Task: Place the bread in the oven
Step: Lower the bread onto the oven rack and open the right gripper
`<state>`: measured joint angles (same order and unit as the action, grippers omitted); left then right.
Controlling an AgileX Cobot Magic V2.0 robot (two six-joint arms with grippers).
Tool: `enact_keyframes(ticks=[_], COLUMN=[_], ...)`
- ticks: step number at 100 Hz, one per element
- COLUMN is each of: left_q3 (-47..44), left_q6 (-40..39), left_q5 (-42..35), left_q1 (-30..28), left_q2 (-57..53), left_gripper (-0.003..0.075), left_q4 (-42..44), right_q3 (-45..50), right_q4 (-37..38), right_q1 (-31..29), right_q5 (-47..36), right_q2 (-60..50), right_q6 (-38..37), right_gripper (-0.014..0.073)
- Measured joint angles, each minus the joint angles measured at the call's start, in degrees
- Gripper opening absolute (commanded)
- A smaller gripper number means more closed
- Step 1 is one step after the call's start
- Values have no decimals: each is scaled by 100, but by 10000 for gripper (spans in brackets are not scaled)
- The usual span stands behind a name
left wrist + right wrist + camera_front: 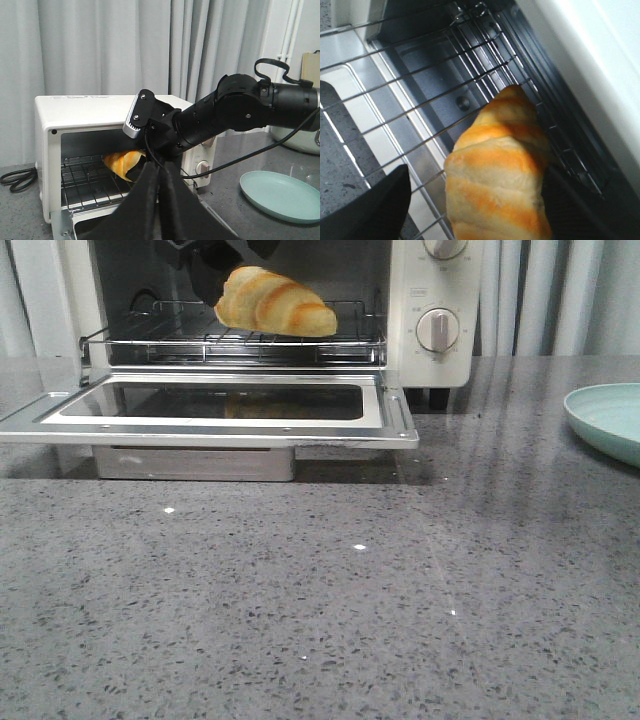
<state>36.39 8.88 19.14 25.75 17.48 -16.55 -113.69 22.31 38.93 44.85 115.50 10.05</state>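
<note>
The bread [275, 302], a golden roll with browner ridges, lies tilted on the wire rack [150, 340] inside the cream-white oven [430, 350], whose glass door [215, 425] hangs open and flat. My right gripper [235, 280] reaches into the oven from above. In the right wrist view my right gripper [480, 210] is open around the bread [500, 170]: one finger touches it and the other stands clear of it. My left gripper [161, 200] is shut and empty, held back in front of the oven [85, 107]. It is out of the front view.
A pale green plate [610, 415] sits on the grey stone counter to the right of the oven. Two knobs [437, 328] are on the oven's right panel. A black cable [17, 179] lies left of the oven. Curtains hang behind.
</note>
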Motion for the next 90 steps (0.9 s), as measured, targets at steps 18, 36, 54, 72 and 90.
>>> enact_keyframes(ticks=[18,36,54,72,90], left_q3=[0,0,0,0,-194], left_q6=[0,0,0,0,0], left_q5=[193,226,459,957,995], left_q1=[-13,-405,-1357,-2167,-2591], left_q2=[-67,-493,-1102,-1655,-1762], left_gripper=[-22,-22,-22,-22,-22], left_q4=[225,447,495,467,303], right_q3=[0,0,0,0,0], right_q4=[-12,-266,-542,-579,-598], right_q1=[183,440,703,923,946], right_q5=[194,594,970,1694,2498], right_q2=[-93,-296,-507,-777,-987], right_q6=[0,-8,-8,-12,-89], right_gripper=[507,507,459,342,190])
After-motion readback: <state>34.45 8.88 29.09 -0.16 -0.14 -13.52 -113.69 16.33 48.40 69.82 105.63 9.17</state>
